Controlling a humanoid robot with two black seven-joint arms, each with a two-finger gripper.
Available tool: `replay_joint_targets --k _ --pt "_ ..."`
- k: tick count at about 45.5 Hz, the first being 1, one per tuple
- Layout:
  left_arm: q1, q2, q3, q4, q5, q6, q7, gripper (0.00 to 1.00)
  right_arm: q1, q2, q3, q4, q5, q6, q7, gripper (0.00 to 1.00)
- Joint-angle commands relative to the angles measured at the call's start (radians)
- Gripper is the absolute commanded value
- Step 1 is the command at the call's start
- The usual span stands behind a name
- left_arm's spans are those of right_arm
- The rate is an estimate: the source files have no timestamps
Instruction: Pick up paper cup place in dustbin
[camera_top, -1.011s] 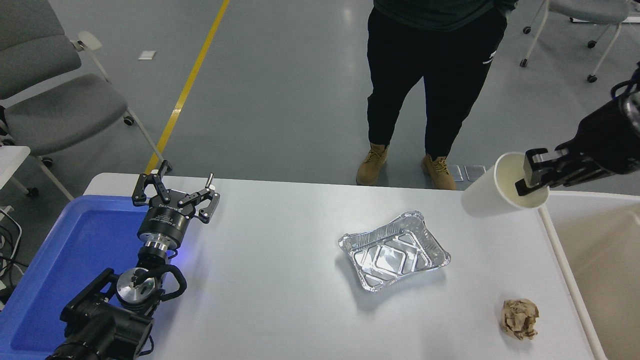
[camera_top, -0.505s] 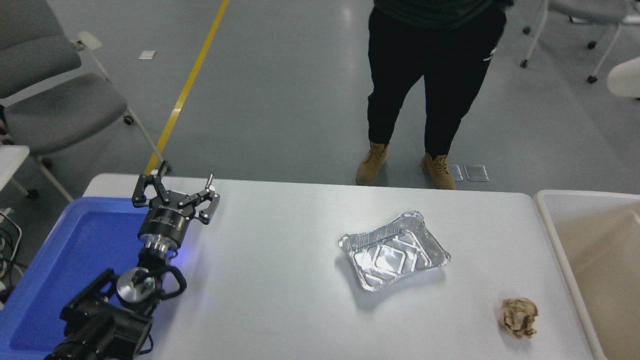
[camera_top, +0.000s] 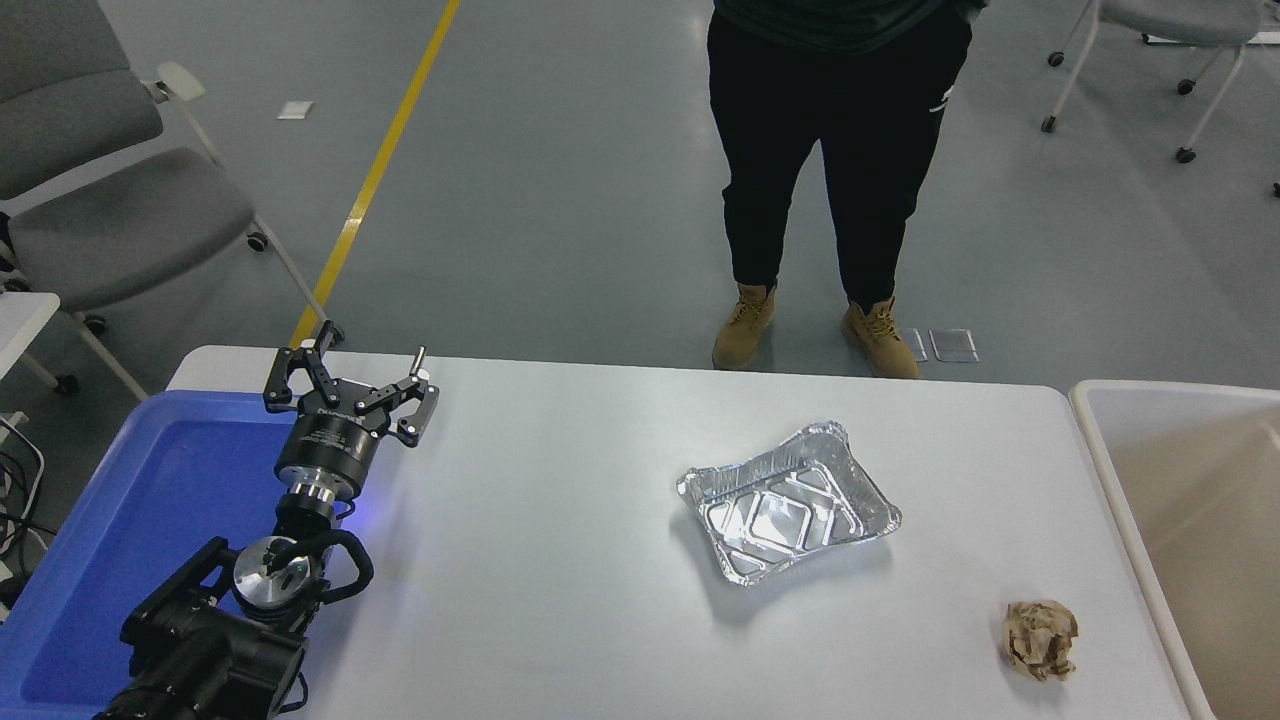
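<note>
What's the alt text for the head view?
White table with a foil tray at centre, a crumpled brown paper ball near the beige dustbin, left claw parked open over a blue tray; a person stands beyond.

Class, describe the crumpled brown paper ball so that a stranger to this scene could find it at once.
Start at the white table and go to its near right corner, beside the beige dustbin. The crumpled brown paper ball lies there, nearer the camera than the foil tray: small, brown and wrinkled, not silver.
</note>
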Motion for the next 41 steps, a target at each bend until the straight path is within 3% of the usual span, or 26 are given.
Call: replay_joint_targets --k 1,17,37,38,40,41 --pt "0.000 0.000 0.000 0.000 0.001 0.000 -0.001 0.99 -0.282 0.226 0.253 -0.323 0.050 -0.026 -0.038 0.00" --pt "0.000 0.000 0.000 0.000 0.001 0.000 -0.001 0.99 -0.408 0.403 0.412 -0.366 0.050 -0.052 -0.062 0.00" --pt "0.000 0.000 0.000 0.000 0.000 0.000 -0.001 0.99 -0.467 0.457 0.477 -0.370 0.050 -0.052 -0.056 0.01" --pt "0.000 0.000 0.000 0.000 0.000 0.000 -0.001 0.99 -0.467 0.457 0.477 -0.370 0.050 -0.050 -0.056 0.23" --pt "0.000 0.000 0.000 0.000 0.000 0.000 0.001 0.99 -0.465 0.452 0.480 -0.372 0.050 -0.053 -0.054 0.86" --pt "0.000 0.000 0.000 0.000 0.001 0.000 -0.001 0.99 -0.467 0.449 0.483 -0.372 0.050 -0.052 -0.054 1.00"
